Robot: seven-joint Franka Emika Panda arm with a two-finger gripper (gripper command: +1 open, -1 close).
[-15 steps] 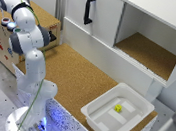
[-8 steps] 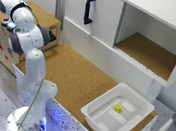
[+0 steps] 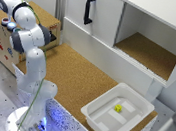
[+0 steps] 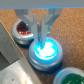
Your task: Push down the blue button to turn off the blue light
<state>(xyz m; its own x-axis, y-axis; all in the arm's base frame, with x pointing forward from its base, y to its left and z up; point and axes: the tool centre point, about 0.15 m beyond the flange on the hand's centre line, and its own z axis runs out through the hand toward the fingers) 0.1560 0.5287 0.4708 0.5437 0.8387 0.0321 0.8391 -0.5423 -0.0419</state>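
While the red button (image 4: pixel 23 31) sits just beside it on the cork bench (image 4: pixel 72 30), the blue button (image 4: pixel 46 51) glows bright (a pale cyan dome in a dark ring) directly under the gripper (image 4: pixel 41 31). Its jaws are narrow, nearly together, holding nothing, with the fingertips (image 4: pixel 37 34) at the dome's top.

In the exterior view the arm (image 3: pixel 31 50) stands at the left, and a white tray (image 3: pixel 96 120) with a small yellow object (image 3: pixel 118 108) lies at the right.

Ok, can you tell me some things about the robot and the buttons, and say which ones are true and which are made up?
1. The blue button is glowing. True.
2. The gripper is over the red button. False: it hangs over the blue one.
3. A small yellow thing lies in the white tray. True.
4. The cupboard has a green handle. False: the handle is black.
5. The tray sits on the cork surface. True.
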